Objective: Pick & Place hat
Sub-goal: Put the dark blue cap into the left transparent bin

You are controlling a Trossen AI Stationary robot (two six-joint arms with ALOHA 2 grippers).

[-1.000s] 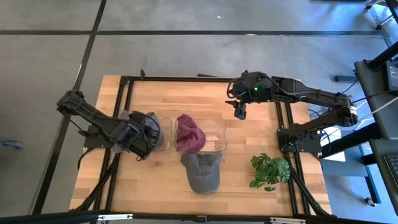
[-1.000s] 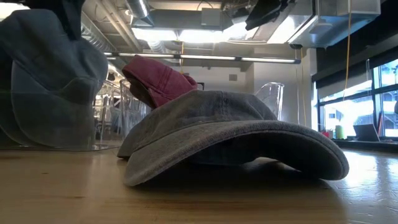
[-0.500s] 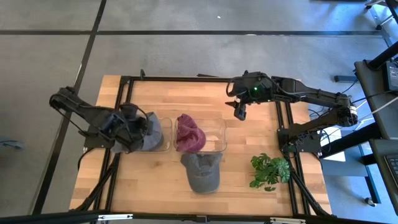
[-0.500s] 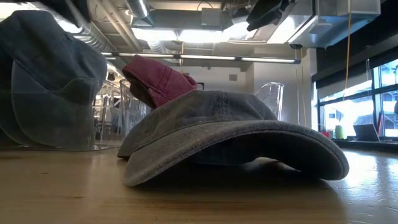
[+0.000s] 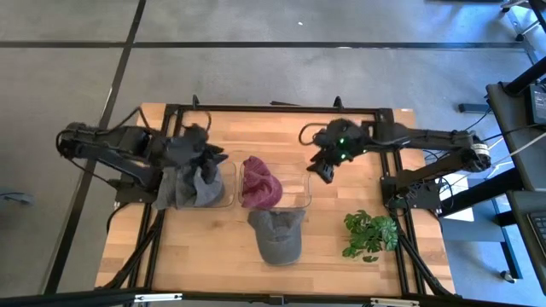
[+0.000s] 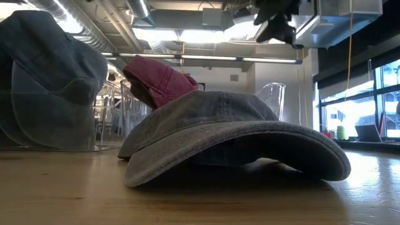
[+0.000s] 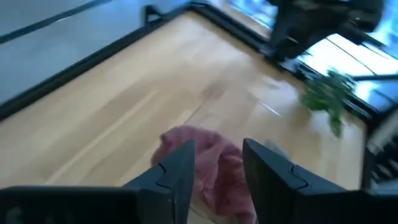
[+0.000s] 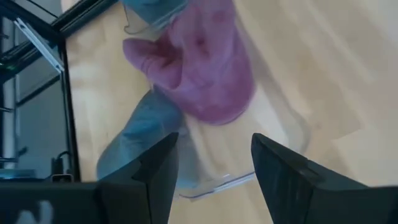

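Observation:
Three caps show. A blue-grey cap [image 5: 189, 184] [image 6: 50, 75] sits over the left clear stand. A red cap [image 5: 259, 181] [image 6: 159, 78] [image 7: 208, 158] [image 8: 211, 62] sits over the middle clear stand. A grey cap [image 5: 277, 235] [image 6: 231, 134] [image 8: 143, 140] lies crown up on the table, near the near edge, resting on its brim and rim. My left gripper [image 5: 210, 155] [image 7: 217, 165] is open, just beyond the blue-grey cap's far right side, touching nothing. My right gripper [image 5: 325, 167] [image 8: 214, 155] [image 6: 275, 19] is open and hovers right of the red cap, above the table.
A green plant [image 5: 370, 234] [image 7: 326, 99] stands at the table's near right. The clear stands [image 5: 294, 189] rise side by side at mid table. A black frame [image 5: 273, 108] runs around the wooden top. Bare wood lies along the far side and at the near left.
My left gripper has drawn back from the blue-grey cap, rising and moving toward the far edge; the cap stays on its stand. My right gripper has moved toward the near edge and the red cap, tipping downward.

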